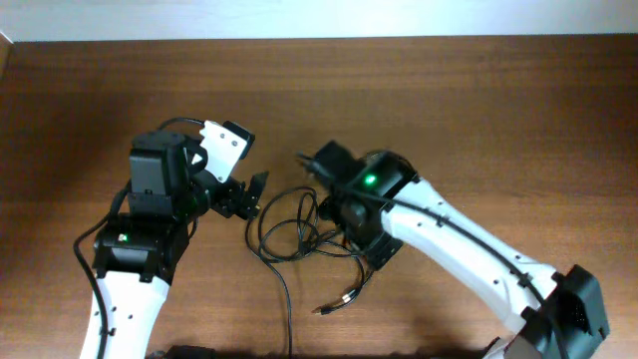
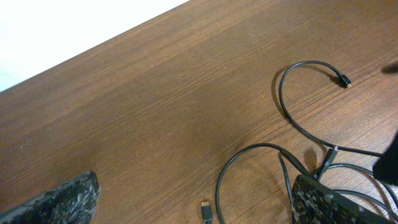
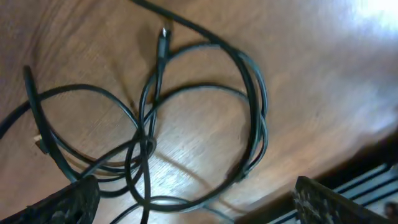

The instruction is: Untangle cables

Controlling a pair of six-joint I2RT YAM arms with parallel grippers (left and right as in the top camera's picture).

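Under R end effector (image 3: 193,186) (apart): cables (image 3: 258,106), tangled; L end effector (image 2: 193,183) apart, prob. beside.

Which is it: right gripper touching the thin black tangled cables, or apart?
Cannot tell. In the right wrist view, the cables pass by the right gripper's finger; neither contact nor gap shows.

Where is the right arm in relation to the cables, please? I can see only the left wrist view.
Observer: The right gripper hangs over the cables, its fingers open and holding nothing.
Operator: Thank you. How tangled are they under it?
Observer: The right wrist view shows several loops crossing at one spot, with one plug lying at the top of the loops.
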